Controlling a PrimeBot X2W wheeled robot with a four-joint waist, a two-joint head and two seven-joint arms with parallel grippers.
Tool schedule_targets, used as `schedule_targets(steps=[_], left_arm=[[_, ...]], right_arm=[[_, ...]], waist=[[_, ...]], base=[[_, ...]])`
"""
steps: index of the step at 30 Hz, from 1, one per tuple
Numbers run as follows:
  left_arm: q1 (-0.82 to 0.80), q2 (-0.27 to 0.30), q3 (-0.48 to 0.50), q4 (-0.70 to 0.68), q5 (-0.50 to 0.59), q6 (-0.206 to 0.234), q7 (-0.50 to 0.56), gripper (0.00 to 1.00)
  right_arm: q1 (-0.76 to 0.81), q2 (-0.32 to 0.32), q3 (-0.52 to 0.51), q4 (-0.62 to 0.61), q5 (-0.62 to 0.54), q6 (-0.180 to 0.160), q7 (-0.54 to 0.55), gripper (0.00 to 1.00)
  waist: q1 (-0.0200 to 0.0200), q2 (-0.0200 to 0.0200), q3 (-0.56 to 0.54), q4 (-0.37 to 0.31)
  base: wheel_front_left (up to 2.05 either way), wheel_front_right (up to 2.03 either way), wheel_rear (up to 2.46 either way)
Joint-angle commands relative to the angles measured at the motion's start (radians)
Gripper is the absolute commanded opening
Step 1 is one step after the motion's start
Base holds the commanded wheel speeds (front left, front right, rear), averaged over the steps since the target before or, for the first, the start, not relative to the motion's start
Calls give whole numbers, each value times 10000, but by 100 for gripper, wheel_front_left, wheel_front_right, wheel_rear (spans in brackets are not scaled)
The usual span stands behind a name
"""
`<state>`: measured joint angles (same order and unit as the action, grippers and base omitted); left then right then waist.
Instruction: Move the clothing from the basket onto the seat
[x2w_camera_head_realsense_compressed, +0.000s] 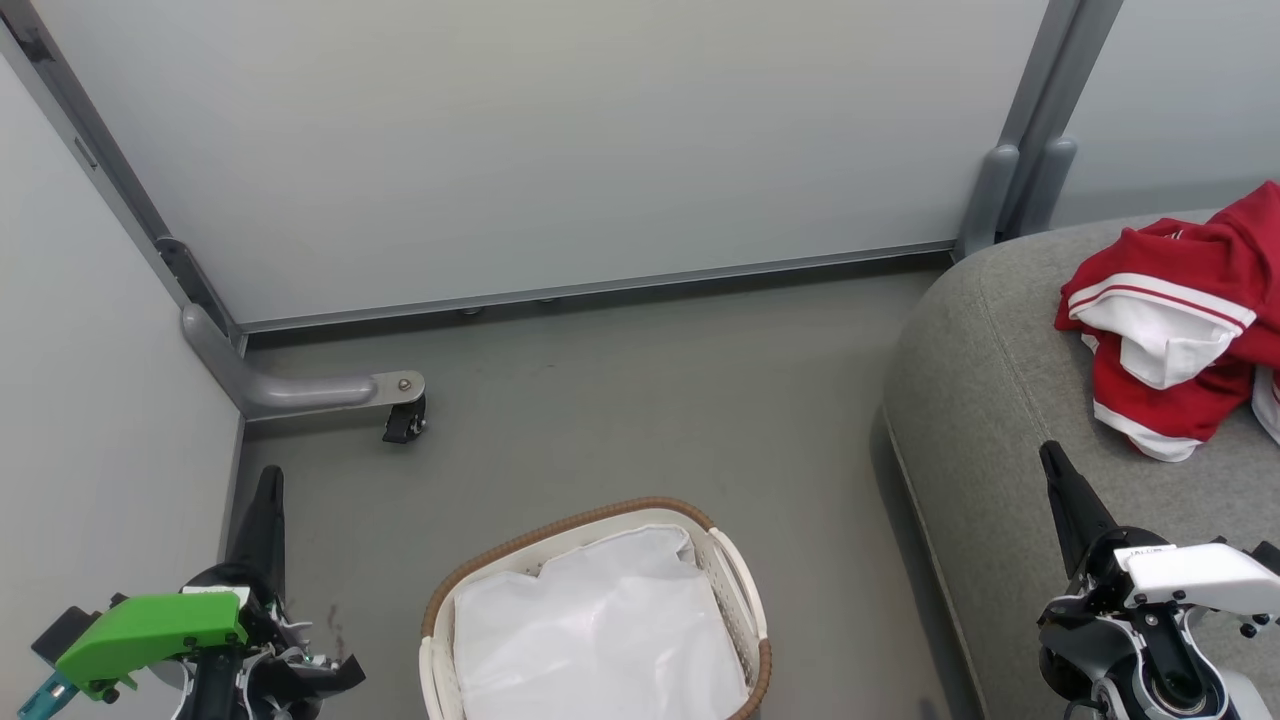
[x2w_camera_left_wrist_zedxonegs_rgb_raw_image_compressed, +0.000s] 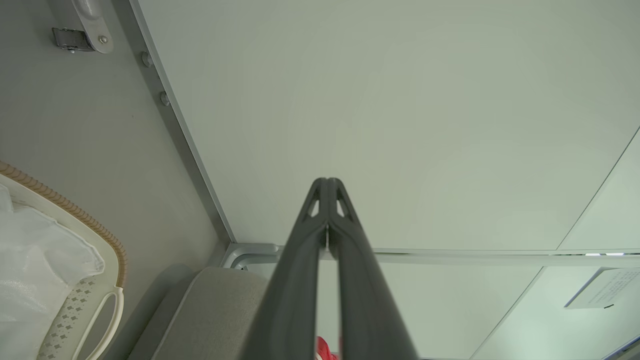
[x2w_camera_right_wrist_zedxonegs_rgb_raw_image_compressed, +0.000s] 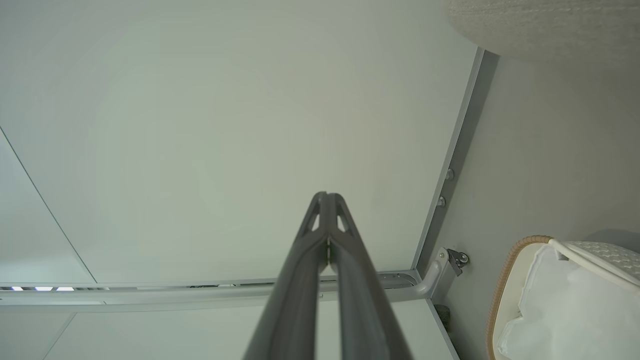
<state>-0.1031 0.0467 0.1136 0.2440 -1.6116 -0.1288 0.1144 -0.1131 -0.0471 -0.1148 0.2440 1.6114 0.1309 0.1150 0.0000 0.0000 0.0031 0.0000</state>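
Dark, long-fingered left hand (x2w_camera_head_realsense_compressed: 268, 490), under a green housing at lower left, and right hand (x2w_camera_head_realsense_compressed: 1055, 470), under a white housing at lower right, both point up the head view. In each wrist view the two fingers lie pressed together with nothing between them, so both hands are clenched and empty.

Between the hands the basket (x2w_camera_head_realsense_compressed: 560, 522) stands on the floor (x2w_camera_head_realsense_compressed: 650, 380). Inside its brown woven rim a white liner sheet (x2w_camera_head_realsense_compressed: 600, 630) is on view, and its near end is cut off by the frame edge.

Beyond and to the right is the seat (x2w_camera_head_realsense_compressed: 980, 400). The clothing (x2w_camera_head_realsense_compressed: 1170, 330) lies on it in a crumpled red heap with white striped trim and a white inner face turned out, running off the right edge. Judged from this, the transfer is finished or nearly so.

The fabric looks light, limp and probably slick. It would drape and trail when lifted. A raised fold or the thicker striped hem offers the surest pinch, whereas a flat single layer could slip out.

Farthest back are pale partition panels (x2w_camera_head_realsense_compressed: 550, 150) on a grey frame with a castor foot (x2w_camera_head_realsense_compressed: 403, 420).
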Motion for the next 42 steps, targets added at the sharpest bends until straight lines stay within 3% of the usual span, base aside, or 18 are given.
schedule_targets(steps=[1, 42], left_arm=[[-102, 66, 20, -9, -26, -36, 31, 0], [-101, 66, 18, -5, -27, -36, 30, 0]], right_arm=[[116, -59, -17, -18, 31, -3, 19, 0], [117, -57, -16, -18, 32, -3, 17, 0]], waist=[[0, 0, 0, 0], [0, 0, 0, 0]], base=[[0, 0, 0], [0, 0, 0]])
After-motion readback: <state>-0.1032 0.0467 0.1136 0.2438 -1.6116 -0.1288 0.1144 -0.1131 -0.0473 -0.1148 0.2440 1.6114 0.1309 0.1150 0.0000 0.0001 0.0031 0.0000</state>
